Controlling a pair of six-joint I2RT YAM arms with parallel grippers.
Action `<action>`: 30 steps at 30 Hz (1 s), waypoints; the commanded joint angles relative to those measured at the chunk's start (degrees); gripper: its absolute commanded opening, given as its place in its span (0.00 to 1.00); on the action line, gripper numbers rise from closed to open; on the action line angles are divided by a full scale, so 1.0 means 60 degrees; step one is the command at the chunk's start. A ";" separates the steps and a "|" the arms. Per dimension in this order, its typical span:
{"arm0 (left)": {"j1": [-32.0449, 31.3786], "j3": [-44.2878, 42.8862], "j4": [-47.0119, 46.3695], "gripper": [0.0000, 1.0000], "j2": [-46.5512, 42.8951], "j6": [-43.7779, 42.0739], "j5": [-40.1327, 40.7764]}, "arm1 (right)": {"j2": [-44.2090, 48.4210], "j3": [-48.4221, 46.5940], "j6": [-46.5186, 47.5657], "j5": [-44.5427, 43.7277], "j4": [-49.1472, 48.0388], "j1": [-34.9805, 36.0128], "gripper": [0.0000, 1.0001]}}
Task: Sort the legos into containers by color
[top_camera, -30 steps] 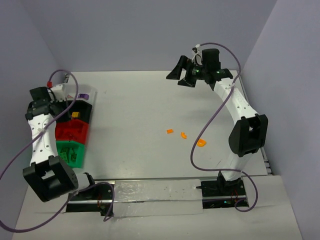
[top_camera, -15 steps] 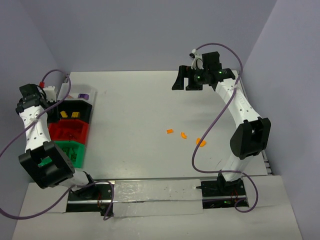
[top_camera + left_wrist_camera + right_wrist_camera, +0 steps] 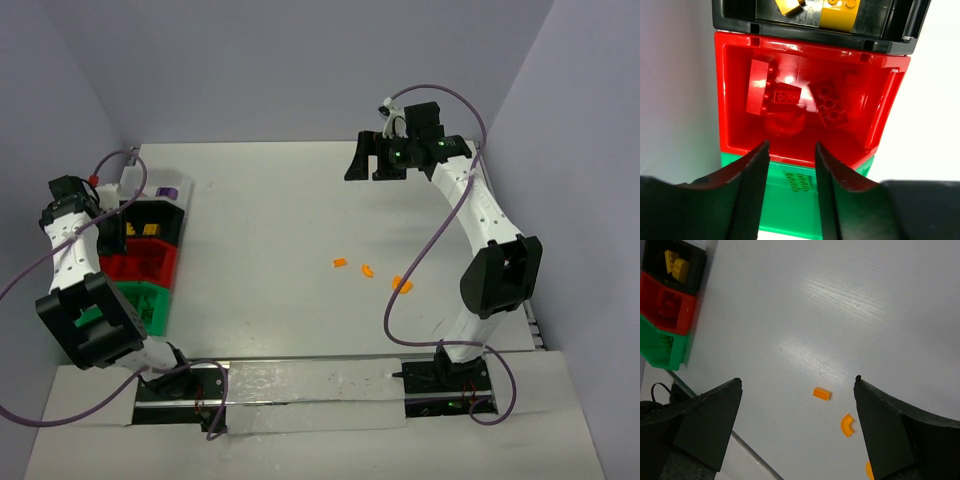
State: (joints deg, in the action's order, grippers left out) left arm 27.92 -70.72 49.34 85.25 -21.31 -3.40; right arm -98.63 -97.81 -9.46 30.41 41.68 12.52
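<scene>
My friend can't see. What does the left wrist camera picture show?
A red bin holding a few red legos fills the middle, seen from above. A black bin with yellow pieces sits past it, and a green bin with a green lego sits nearer. The open, empty left gripper shows at the bottom.

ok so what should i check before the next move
1. left pincer empty, jaws apart above the red plastic bin: ok
2. right pincer open and empty, high over the white table: ok
3. red bin holds only red lego pieces: ok
4. table free of loose pieces: not ok, three small orange plastic pieces lie there
5. which bin takes orange: cannot tell
</scene>
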 commanded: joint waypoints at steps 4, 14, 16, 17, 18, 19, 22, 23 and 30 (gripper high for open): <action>0.0075 -0.1184 0.0064 0.55 -0.0014 -0.0159 -0.0678 | 0.0100 -0.0439 0.0220 -0.0017 0.0015 -0.0138 1.00; -0.1343 -0.3530 -0.0139 0.88 -0.0621 0.0016 -0.3931 | 0.0395 -0.0462 0.1082 -0.1608 0.0246 -0.0138 1.00; -0.2135 -0.3603 -0.0476 0.88 -0.0625 0.0110 -0.4499 | 0.0562 -0.0268 0.1387 -0.2035 0.0238 -0.0131 1.00; -0.2502 -0.3378 -0.0740 0.89 -0.0697 0.0131 -0.4871 | 0.0641 -0.0163 0.1488 -0.2250 0.0209 -0.0145 1.00; -0.2794 -0.3215 -0.0932 0.89 -0.0747 0.0138 -0.5042 | 0.0719 -0.0063 0.1659 -0.2400 0.0187 -0.0153 1.00; -0.3330 -0.3064 -0.1109 0.90 -0.0761 0.0110 -0.5065 | 0.0778 0.0054 0.1944 -0.2554 0.0152 -0.0145 1.00; -0.4746 -0.2424 -0.1412 0.90 -0.0654 -0.0295 -0.5456 | 0.1101 0.0862 0.2531 -0.3240 -0.0079 -0.0179 1.00; -0.5160 -0.2207 -0.1520 0.90 -0.0605 -0.0355 -0.5643 | 0.1209 0.1118 0.2650 -0.3359 -0.0157 -0.0209 1.00; -0.7415 -0.0981 -0.2554 0.83 0.0147 -0.0130 -0.4977 | 0.1315 0.2299 0.2673 -0.3793 -0.0633 -0.0925 1.00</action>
State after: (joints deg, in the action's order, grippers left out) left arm -9.26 -80.43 40.75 83.59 -22.14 -34.18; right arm -92.53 -87.03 5.46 10.45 41.34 10.53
